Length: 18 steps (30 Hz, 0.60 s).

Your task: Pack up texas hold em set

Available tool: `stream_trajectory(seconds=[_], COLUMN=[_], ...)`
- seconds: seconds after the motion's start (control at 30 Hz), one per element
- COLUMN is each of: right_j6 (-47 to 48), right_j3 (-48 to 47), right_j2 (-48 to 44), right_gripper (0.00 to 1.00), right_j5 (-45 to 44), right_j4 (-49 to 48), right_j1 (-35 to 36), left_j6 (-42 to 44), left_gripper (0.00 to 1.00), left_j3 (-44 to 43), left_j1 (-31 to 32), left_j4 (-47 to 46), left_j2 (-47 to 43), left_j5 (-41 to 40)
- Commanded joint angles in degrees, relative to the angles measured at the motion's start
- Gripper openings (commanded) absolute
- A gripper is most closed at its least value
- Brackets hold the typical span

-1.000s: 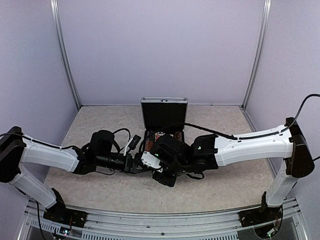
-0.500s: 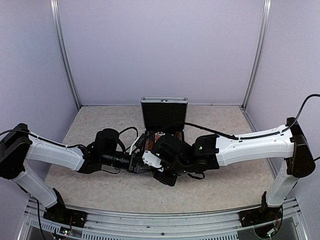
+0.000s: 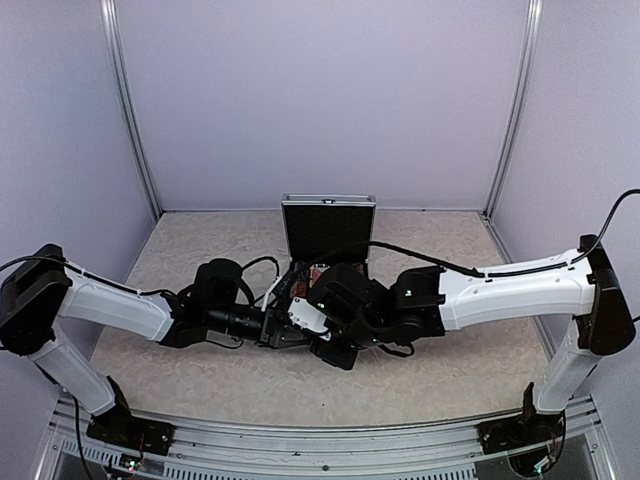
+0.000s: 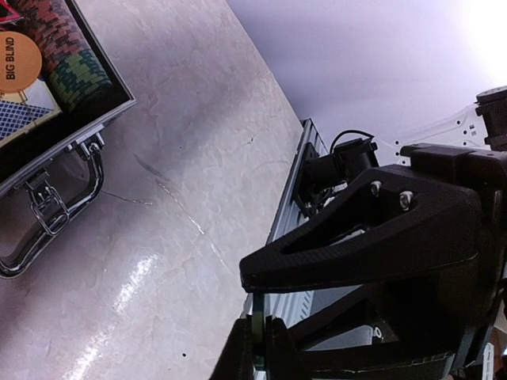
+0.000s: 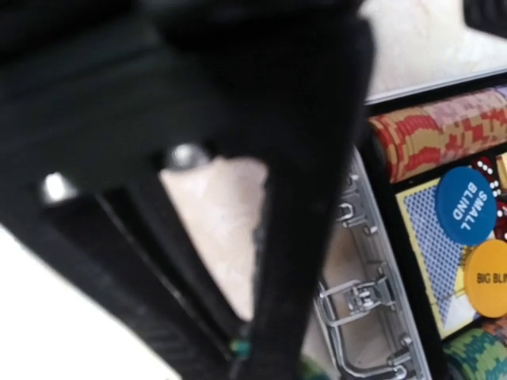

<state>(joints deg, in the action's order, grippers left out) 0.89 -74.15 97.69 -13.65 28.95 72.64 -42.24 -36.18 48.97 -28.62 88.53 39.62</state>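
Observation:
The silver case stands open at mid-table, lid upright. In it lie chip stacks, a blue SMALL BLIND disc, an orange BIG BLIND disc and a blue deck. Both grippers meet just in front of the case. My left gripper is shut on the flat faces of a thin green chip, seen edge-on. The chip's upper edge sits against a finger of my right gripper, which also grips it. In the blurred right wrist view, a bit of the green chip shows low down.
The case's handle and latches face the grippers. Marbled tabletop lies in front of the case, with the rail along the near table edge. Purple walls enclose the table on three sides.
My left arm has reached rightwards to the right gripper, and its jaws have gone from wide open to shut on the green chip. The right arm has barely shifted.

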Motion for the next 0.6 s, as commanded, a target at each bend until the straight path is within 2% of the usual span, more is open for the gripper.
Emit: stream_trajectory(seconds=[0.0, 0.1, 0.17, 0.2, 0.33, 0.57], right_j6=[0.44, 0.5, 0.35, 0.2, -2.11, -9.28], right_j3=[0.74, 1.08, 1.53, 1.81, 2.98, 8.31], right_j2=[-2.11, -2.47, -3.03, -3.43, -6.21, -16.12], right_gripper=[0.39, 0.4, 0.46, 0.53, 0.98, 1.0], right_j5=[-1.18, -1.44, -1.7, -1.87, -2.63, -3.42], right_j4=[-0.74, -0.77, -0.76, -0.74, 0.16, 0.63], right_j1=[-0.57, -0.57, -0.66, -0.64, -1.36, -2.84], left_j6=[0.62, 1.46, 3.06, 4.15, 9.8, 25.06], left_gripper=[0.0, 0.0, 0.0, 0.0, 0.0, 0.0], left_j3=[-2.17, -2.58, -3.48, -4.11, -8.96, -22.27], left_j1=[0.84, 0.82, 0.86, 0.84, 0.78, 0.56], left_j4=[-0.48, 0.15, 1.85, 3.14, 9.9, 25.37], left_j2=[1.02, 1.0, 0.81, 0.65, -0.09, 0.91], left_j5=[0.87, 0.02, -1.0, -1.59, -5.58, -15.14])
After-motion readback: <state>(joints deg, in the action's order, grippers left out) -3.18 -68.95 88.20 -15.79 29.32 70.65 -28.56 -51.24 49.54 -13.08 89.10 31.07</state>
